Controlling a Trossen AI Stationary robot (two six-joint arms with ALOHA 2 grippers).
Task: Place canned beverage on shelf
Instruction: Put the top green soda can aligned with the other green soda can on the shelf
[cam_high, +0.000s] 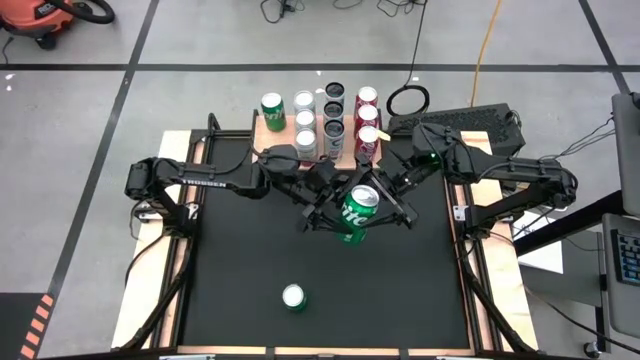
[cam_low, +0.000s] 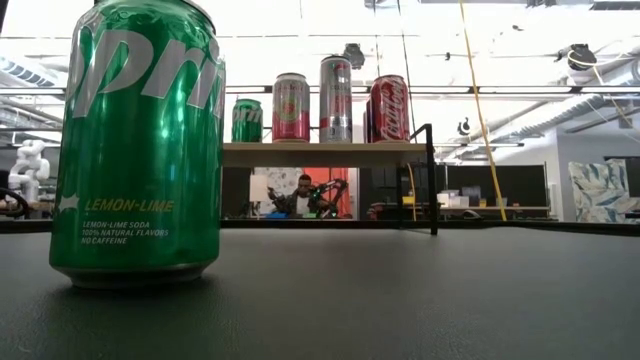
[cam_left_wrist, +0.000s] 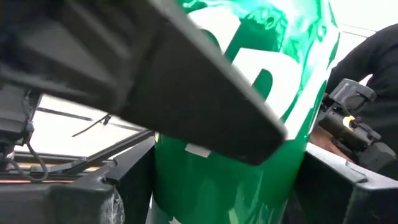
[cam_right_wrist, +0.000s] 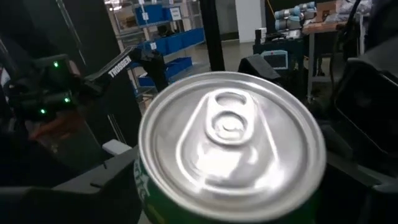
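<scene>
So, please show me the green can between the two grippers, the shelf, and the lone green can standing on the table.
held green can (cam_high: 357, 212), high view, green side.
shelf (cam_low: 320, 152), low view, plank's front edge.
lone green can (cam_high: 293, 296), high view, silver lid.

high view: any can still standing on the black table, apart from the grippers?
Yes, a green can stands alone on the black table, well clear of both grippers and the shelf.

We see even, bright overhead lighting with blown-out ceiling glare behind the shelf (cam_low: 325, 153) in the low view, soft shadows on the matte table (cam_high: 240, 270), sheen on the can lid (cam_right_wrist: 231, 146), and close-range blur over the green can (cam_left_wrist: 249, 124).
</scene>
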